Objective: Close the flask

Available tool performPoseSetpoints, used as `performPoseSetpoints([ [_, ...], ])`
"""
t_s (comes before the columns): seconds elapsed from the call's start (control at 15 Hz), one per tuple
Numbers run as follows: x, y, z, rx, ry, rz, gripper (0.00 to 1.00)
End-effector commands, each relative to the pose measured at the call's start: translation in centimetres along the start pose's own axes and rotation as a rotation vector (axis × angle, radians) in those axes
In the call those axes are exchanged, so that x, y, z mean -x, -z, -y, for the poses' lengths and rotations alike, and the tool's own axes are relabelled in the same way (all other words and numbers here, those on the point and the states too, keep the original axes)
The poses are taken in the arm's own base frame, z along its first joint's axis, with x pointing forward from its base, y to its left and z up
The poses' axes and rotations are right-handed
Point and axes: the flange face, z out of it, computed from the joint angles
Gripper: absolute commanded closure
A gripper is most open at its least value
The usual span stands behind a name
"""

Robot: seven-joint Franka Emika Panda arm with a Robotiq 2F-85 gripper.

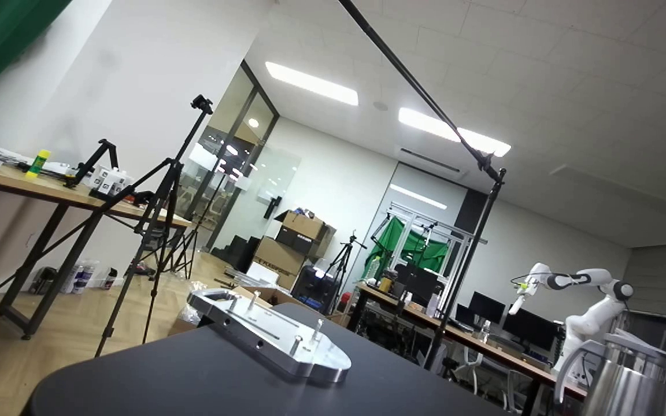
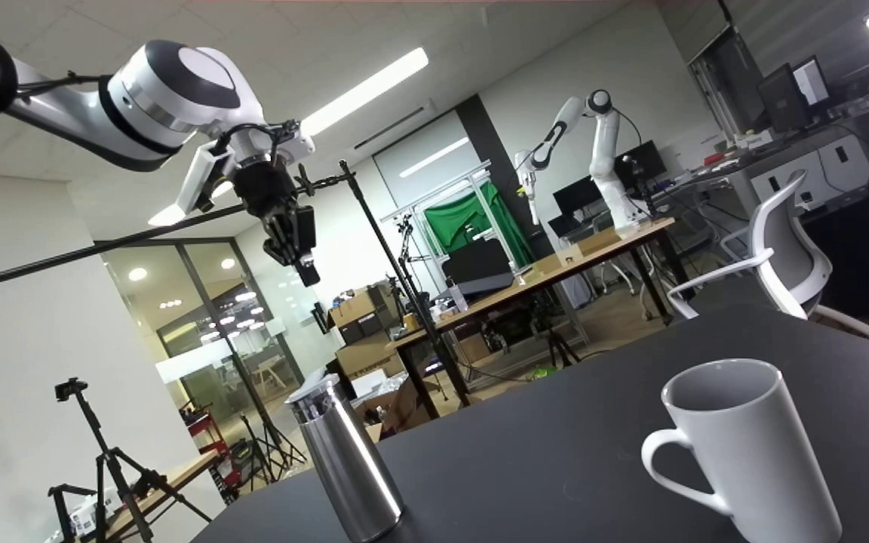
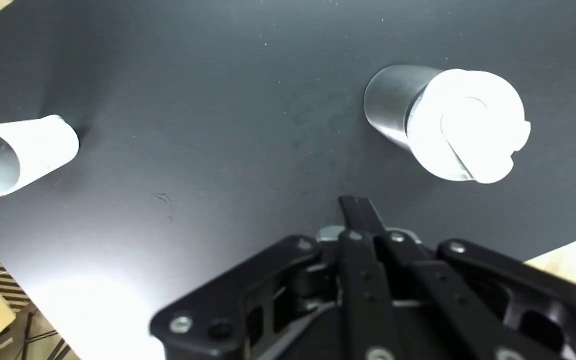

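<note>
The flask stands on the dark table; its shiny silver body shows in both exterior views (image 1: 628, 387) (image 2: 351, 460) and in the wrist view (image 3: 393, 100). A pale grey lid (image 2: 314, 386) sits on its top, with a flap that looks slightly raised in an exterior view. In the wrist view the lid (image 3: 468, 125) is washed out white, so its state is hard to tell. A grey handle (image 1: 573, 367) shows in an exterior view. My gripper (image 3: 358, 200) is shut, fingertips together and empty. It hangs above the table, apart from the flask, and also shows in an exterior view (image 2: 306, 268).
A white mug (image 2: 751, 452) stands on the table, apart from the flask; it also shows in the wrist view (image 3: 28, 155). A flat metal plate with pegs (image 1: 275, 335) lies on the table. A chair (image 2: 781, 249) stands beyond the table's edge.
</note>
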Motion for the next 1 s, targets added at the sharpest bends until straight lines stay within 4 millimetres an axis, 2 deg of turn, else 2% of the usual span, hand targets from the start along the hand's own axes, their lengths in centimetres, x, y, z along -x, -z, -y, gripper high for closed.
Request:
performPoseSetpoints([
  [0.0,-1.0,-0.8,1.4,-0.017,-0.002,-0.008,1.00],
  [0.27,-1.6,-3.4,5.1,-0.033,0.041,-0.023,1.00],
  [0.6,-1.1,-7.4,9.7,-0.033,0.111,-0.004,1.00],
  [0.93,-0.7,-9.2,12.1,-0.027,0.160,-0.009,1.00],
])
